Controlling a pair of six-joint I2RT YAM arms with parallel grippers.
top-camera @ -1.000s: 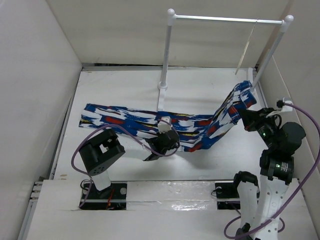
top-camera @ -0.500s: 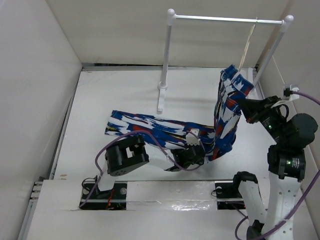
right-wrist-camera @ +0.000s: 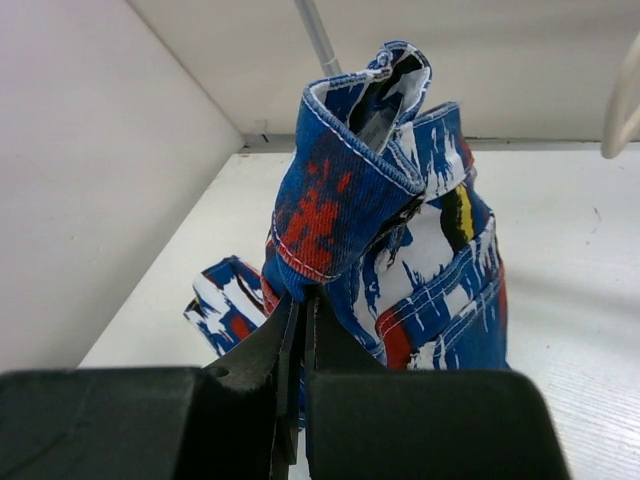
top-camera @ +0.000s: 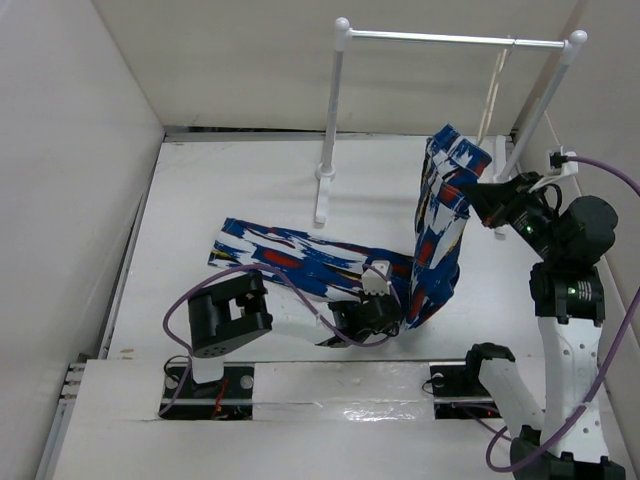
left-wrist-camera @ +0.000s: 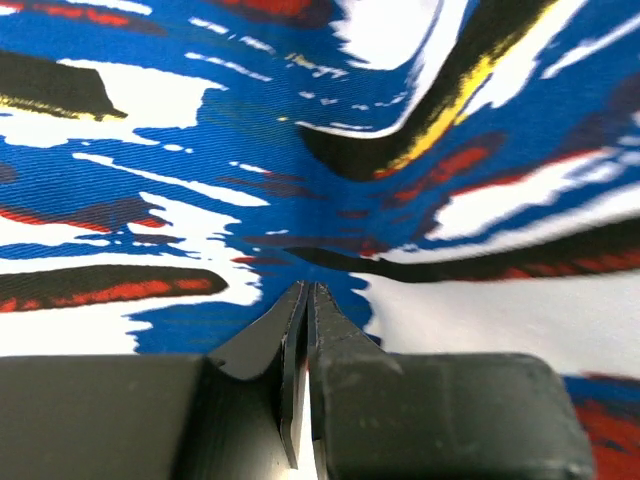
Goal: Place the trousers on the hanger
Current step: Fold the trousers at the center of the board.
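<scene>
Two tools, both clamped on the same garment. The left tool has its jaws pressed almost together, a fold of the trousers pinched at their tips. In the left wrist view, the left tool sits against blue cloth that fills the frame, with creases running out from the pinch. The right tool is likewise closed tight, gripping the thick hemmed end of the trousers high above the counter. In its own wrist view, the right tool bites the cloth just below a bunched, folded-over edge.

From that high grip the trousers hang down in a steep fold to the left tool. From there the rest lies flat on the counter, stretching away to the left.

The left arm lies low, its elbow folded near its base and its forearm reaching right along the near side. The right arm stands tall at the right edge, its wrist bent left toward the white rack.

The hanger hangs by its hook from the rack's rail, just beyond the lifted end of the trousers and apart from it.
</scene>
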